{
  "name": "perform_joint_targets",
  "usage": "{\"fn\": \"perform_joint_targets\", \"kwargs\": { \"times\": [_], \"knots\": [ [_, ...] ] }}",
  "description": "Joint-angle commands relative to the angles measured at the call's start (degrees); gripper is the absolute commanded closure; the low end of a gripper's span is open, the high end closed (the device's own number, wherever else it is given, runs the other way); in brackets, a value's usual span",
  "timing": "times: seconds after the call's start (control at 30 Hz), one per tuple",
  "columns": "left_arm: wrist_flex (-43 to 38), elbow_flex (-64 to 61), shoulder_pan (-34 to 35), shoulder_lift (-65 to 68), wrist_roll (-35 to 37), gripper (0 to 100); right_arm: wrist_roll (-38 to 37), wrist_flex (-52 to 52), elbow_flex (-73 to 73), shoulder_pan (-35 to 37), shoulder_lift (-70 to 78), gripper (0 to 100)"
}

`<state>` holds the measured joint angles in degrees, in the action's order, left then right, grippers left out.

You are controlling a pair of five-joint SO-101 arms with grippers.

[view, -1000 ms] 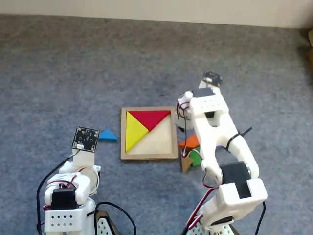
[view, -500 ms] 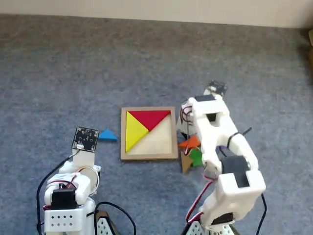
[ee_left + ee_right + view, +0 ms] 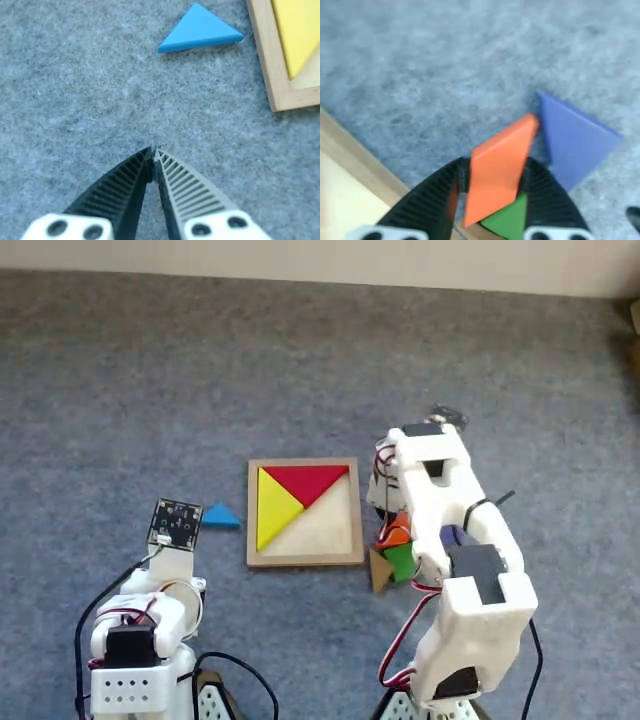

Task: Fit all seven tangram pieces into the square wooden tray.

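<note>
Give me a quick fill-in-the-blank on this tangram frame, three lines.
1. The orange piece is clamped by the gripper of the ____ arm.
2. The wooden tray holds the red triangle and the ____ triangle.
3. The left gripper, shut and empty, hangs over the carpet near the ____ triangle.
Missing words: right; yellow; blue.

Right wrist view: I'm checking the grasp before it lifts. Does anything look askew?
Yes. The orange piece sits skewed in the right gripper. It is clamped near one end, its far corner pokes out toward the purple triangle, and it overlaps the green piece underneath.
</note>
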<state>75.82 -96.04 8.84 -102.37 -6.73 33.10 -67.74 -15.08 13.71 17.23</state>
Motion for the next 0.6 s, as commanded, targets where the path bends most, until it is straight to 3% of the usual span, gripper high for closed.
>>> {"fn": "perform_joint_targets", "kwargs": {
  "times": [0.0,0.37,0.57],
  "knots": [
    [0.26,-1.19,0.66,-2.33,0.53,96,-3.87,0.22,2.42,-0.13,0.13,93.6],
    [0.26,-1.19,0.66,-2.33,0.53,96,-17.58,-0.48,11.30,0.31,-0.04,94.0],
    [0.26,-1.19,0.66,-2.33,0.53,96,-22.51,-8.31,19.65,0.31,-0.04,94.0]
  ]
}}
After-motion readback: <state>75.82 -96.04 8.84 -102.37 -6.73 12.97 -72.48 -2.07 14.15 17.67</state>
